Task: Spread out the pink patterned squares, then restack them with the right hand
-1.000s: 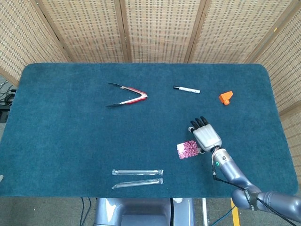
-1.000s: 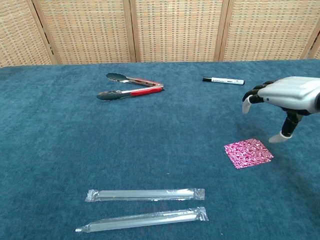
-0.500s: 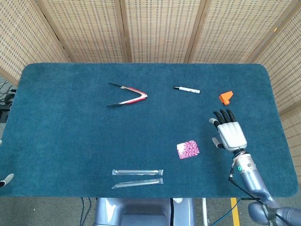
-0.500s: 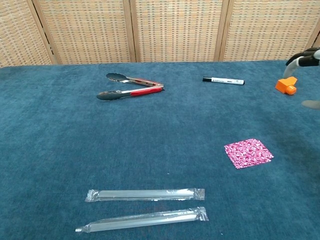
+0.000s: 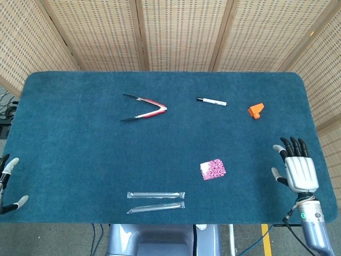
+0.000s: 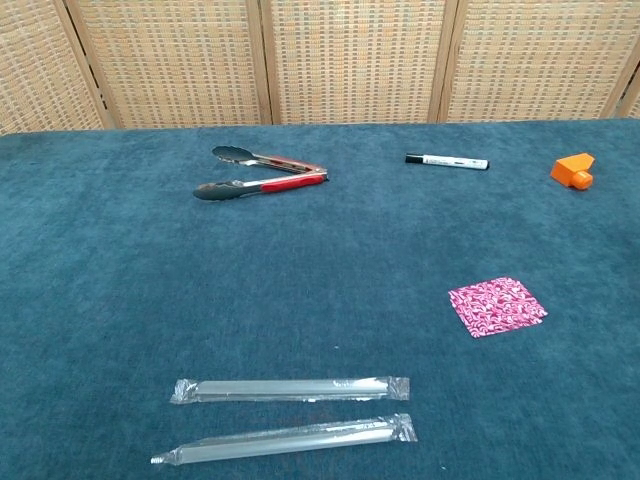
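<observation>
Right hand hovers flat over the tabletop's right edge, fingers spread, holding nothing. Pink patterned square lies well to its left, untouched. Left hand at the left edge, fingers apart, empty. Judged between steps; next move needs a fresh reach and pinch.

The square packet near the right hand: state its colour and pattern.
The square packet is magenta-pink with a white swirling pattern, clearest in the chest view.

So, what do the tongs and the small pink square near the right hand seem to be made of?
Tongs: probably polished metal, since the arms and tips shine grey; the red parts look like a plastic or rubber coating. Pink square: flat, thin, patterned sheet, perhaps foil or printed paper; which one is unclear.
</observation>
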